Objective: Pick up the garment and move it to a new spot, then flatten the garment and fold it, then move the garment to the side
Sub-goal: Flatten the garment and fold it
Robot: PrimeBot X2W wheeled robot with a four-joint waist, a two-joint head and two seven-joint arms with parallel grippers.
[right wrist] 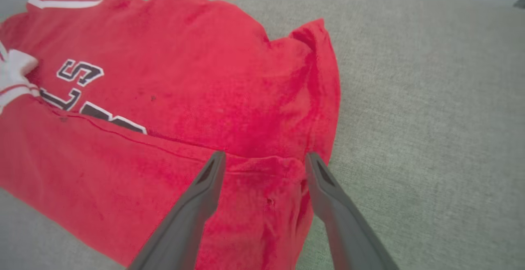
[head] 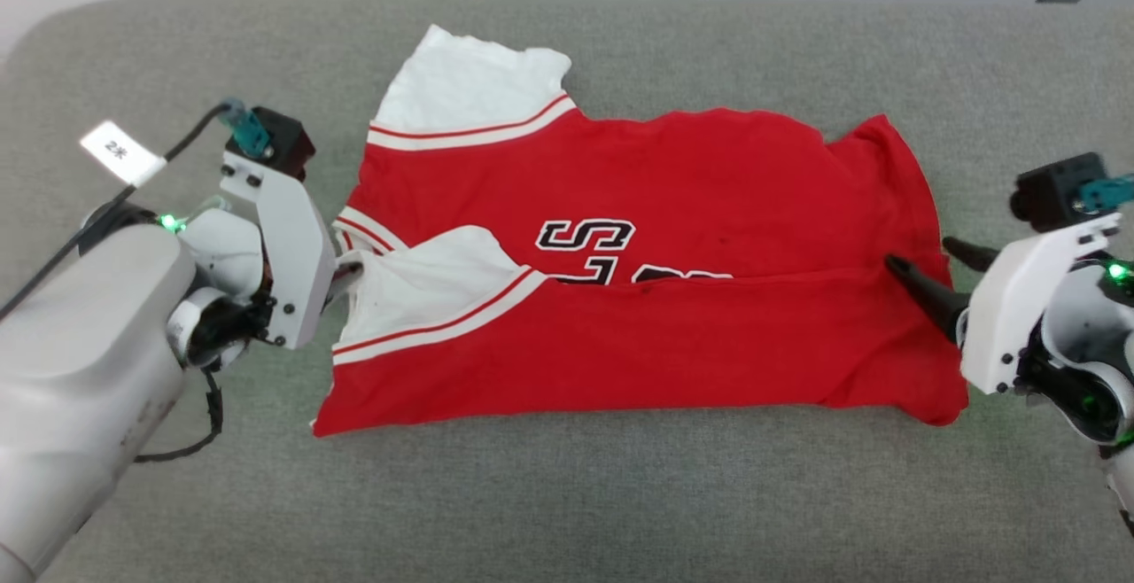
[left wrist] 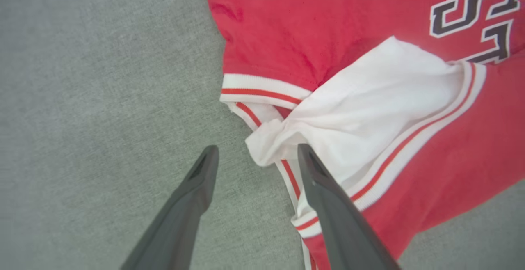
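Jaws apart on both, nothing clamped. Garment [head: 638, 326] lies flat mid grey cushion [head: 567, 503], its 6 o'clock half folded up over the lettering. Left gripper [left wrist: 256, 153] at its 9 o'clock, tips straddling a white sleeve corner. Right gripper [right wrist: 264, 157] at 3 o'clock, tips over the red edge.

Left end effector [left wrist: 257, 149] fingers spread; right end effector [right wrist: 265, 155] fingers spread
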